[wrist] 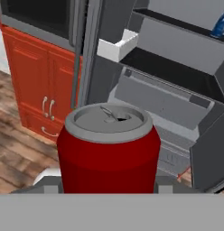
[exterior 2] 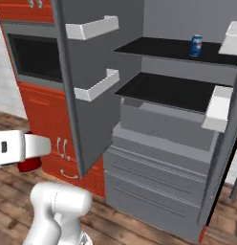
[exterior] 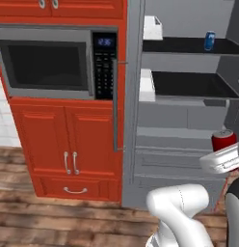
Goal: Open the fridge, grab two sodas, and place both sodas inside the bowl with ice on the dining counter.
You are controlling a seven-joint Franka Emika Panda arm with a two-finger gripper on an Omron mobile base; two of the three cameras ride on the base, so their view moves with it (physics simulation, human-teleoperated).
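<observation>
The tool (wrist: 107,187) has its jaws part open and closed on the red soda (wrist: 108,149), whose body sits upright between the two finger tips in the hand view, silver top up with the pull tab and mouth showing. In the left base view the same can (exterior: 223,140) sits at about four o'clock, just above the white hand, outside the open fridge (exterior: 179,164). I judge the step in hand to be carrying the first can away from the fridge; the next move calls for swinging or driving round to the dining bench and lowering the can into the bowl with ice, keeping it level so it does not slip. Going left to right in the left base view: a steel-framed microwave (exterior: 54,62) with a dark glass door at ten o'clock, glossy red panelled cabinets (exterior: 68,144) with curved silver handles below it, the fridge's long grey bar handle (exterior: 115,103) at the centre, then matte grey walls, flat black shelves and white door bins. The blue soda (exterior: 209,41), a small cylinder with white markings, stands on the top shelf at one o'clock.
</observation>
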